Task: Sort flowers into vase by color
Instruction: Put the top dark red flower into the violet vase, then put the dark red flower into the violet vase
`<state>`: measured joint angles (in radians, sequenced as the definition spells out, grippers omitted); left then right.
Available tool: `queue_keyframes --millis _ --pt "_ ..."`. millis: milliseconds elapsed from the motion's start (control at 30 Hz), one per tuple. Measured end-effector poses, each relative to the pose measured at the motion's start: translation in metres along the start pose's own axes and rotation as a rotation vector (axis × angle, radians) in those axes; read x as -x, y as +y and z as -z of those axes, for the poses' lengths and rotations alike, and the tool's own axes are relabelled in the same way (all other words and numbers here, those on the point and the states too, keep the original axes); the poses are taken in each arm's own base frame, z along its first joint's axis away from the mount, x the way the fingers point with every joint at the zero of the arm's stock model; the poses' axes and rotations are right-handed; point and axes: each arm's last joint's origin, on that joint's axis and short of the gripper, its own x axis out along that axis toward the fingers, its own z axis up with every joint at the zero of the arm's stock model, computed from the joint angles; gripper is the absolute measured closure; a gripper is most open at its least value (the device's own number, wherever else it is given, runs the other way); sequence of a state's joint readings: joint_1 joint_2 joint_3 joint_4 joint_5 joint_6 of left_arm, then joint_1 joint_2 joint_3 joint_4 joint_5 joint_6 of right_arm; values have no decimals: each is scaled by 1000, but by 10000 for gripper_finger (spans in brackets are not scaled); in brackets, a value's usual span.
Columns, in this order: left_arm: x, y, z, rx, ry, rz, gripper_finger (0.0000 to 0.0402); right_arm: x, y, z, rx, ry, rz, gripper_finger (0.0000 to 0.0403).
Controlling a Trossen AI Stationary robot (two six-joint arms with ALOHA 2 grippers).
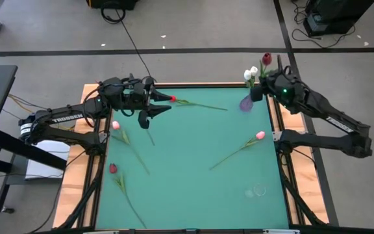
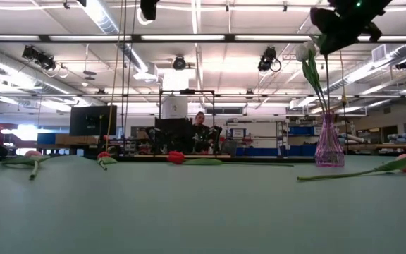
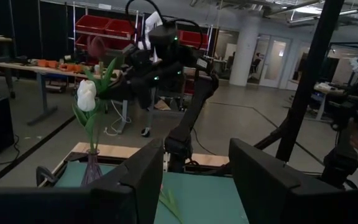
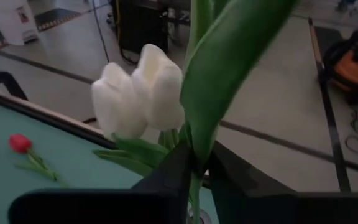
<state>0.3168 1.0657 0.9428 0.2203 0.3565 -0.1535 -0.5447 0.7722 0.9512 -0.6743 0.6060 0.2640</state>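
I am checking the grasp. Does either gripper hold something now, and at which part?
The right gripper holds a green flower stem just below its leaf, above the purple vase. The left gripper is open and empty.

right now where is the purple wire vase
In the high view, the purple wire vase stands at the table's far right corner, holding white tulips, beside the right claw.

White tulips (image 1: pixel 250 73) upright in purple vase (image 1: pixel 246 103); others flat.
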Motion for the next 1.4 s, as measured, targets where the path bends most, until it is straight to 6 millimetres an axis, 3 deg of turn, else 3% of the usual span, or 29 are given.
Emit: queue_keyframes --millis 267,600,1000,1133,1400 --pt "0 0 0 0 0 0 214 -3 -6 3 -99 48 8 283" --pt "0 0 0 0 0 0 214 -11 -11 11 -247 325 -215 215" --pt "0 0 0 0 0 0 214 46 -32 -19 -288 477 -220 206" --pt "0 0 0 0 0 0 214 58 -30 -28 -318 502 -398 206" --pt "0 0 0 -1 -4 0 214 59 -18 -46 -384 424 -704 206"
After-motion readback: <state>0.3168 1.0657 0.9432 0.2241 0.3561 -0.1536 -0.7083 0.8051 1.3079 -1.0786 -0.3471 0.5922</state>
